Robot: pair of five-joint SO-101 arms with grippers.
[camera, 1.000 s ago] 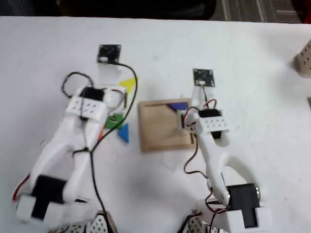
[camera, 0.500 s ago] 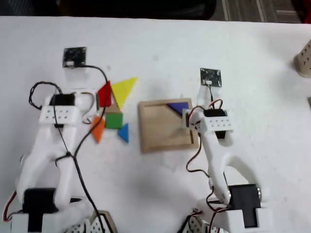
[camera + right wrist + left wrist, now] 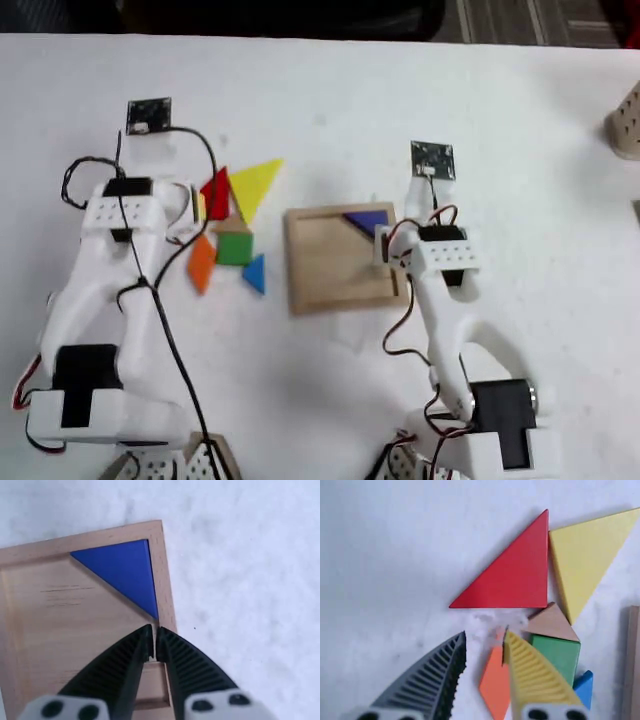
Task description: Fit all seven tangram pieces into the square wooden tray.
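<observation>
Hovers with the left pincer [image 3: 484, 632] spread and pinching nothing, tips just short of the flat red wooden triangle [image 3: 512, 575], yellow finger over part of the orange wooden parallelogram [image 3: 495, 685]. Just right of the red piece, a large yellow wooden triangle [image 3: 582, 555]; nearer, a small bare-wood triangle [image 3: 551, 624] against a green wooden square [image 3: 557, 652], then a small light-blue triangle [image 3: 583, 687]. Poised over the right rim of the square wooden tray [image 3: 165, 580], the right pincer [image 3: 155, 628], pressed together on nothing. In the tray's far right corner, a dark blue wooden triangle [image 3: 125, 570]. Loose pieces left of the tray on the white bench [image 3: 320, 90]
</observation>
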